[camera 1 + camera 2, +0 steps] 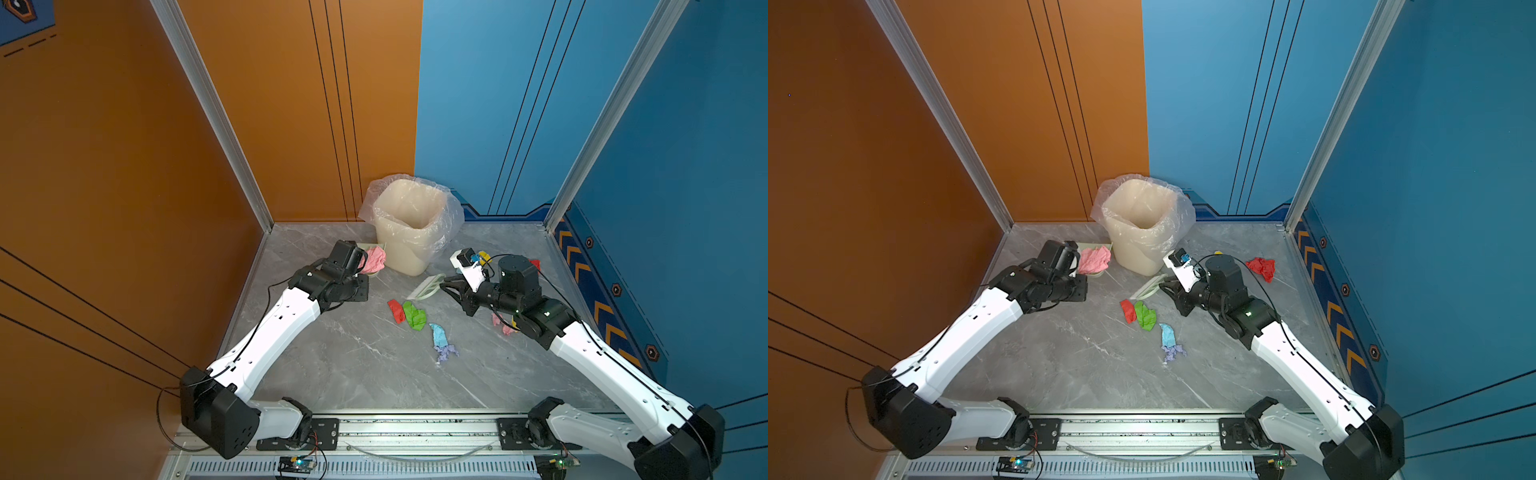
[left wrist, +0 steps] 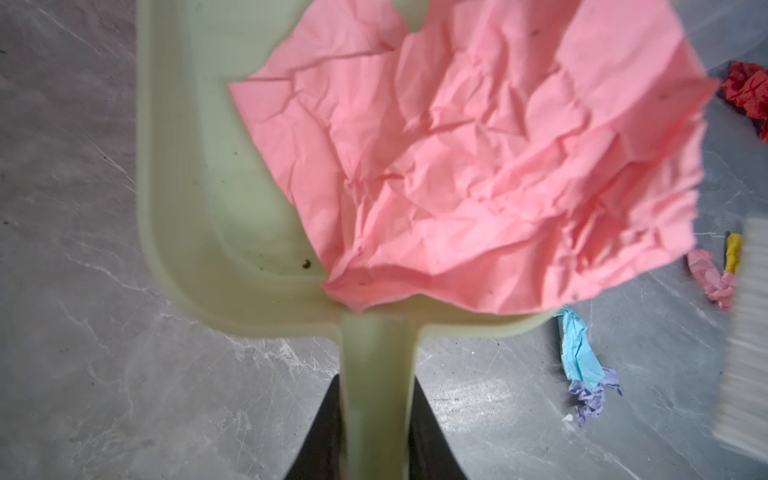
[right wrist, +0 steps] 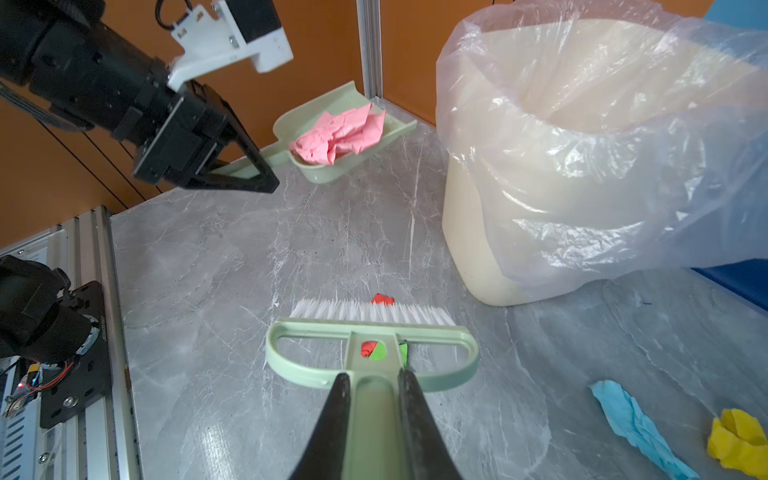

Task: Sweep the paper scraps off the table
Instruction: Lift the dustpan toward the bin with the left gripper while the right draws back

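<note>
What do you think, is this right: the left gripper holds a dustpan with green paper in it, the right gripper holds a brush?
Not quite: the paper in the dustpan is pink, not green, as the left wrist view shows. The left gripper holds the dustpan, the right gripper the brush.

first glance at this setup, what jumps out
A big crumpled pink paper sits in the green dustpan, held by its handle in the left jaws beside the lined cream bin. In the middle, a red scrap and a green scrap lie side by side, close to the brush in the right jaws.
</note>
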